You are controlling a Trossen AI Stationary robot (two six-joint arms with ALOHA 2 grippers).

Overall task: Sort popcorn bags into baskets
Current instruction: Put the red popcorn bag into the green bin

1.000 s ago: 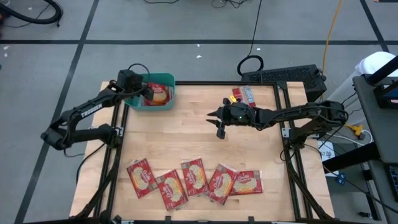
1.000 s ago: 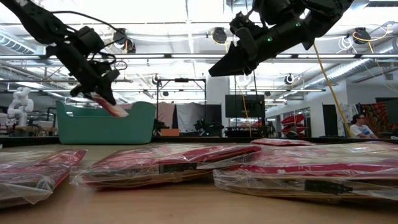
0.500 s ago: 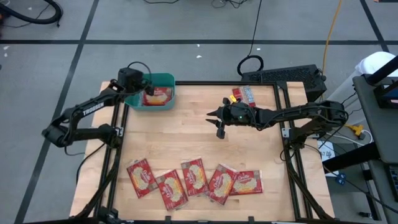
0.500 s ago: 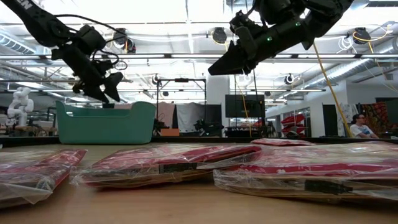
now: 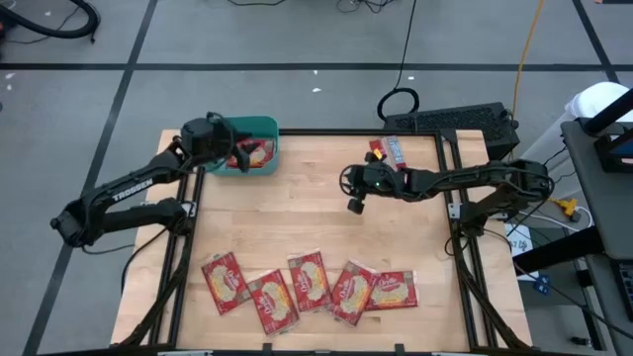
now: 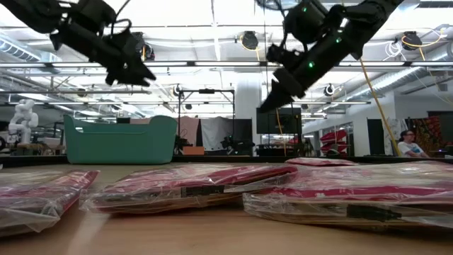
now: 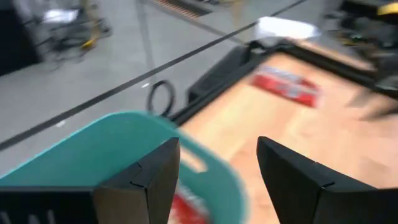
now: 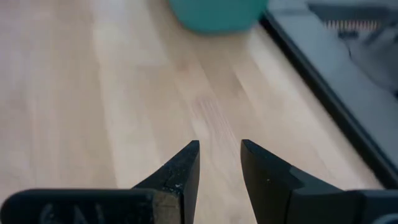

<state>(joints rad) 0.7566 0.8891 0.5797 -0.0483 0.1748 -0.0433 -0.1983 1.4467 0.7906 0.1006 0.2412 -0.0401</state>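
High view: five popcorn bags [image 5: 310, 288] in front row, long axes fanned.

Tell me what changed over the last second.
The left gripper let its popcorn bag drop into the teal basket and rose, fingers open and empty. The right gripper swung to point downward above the table. The five-bag row stayed put.

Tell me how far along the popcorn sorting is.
Done: at least one packet lies in the teal bin. In hand: nothing; the left pincer is open and empty over the bin, the right pincer empty above mid-table. Left: five bags along the near edge and one at the far right corner.
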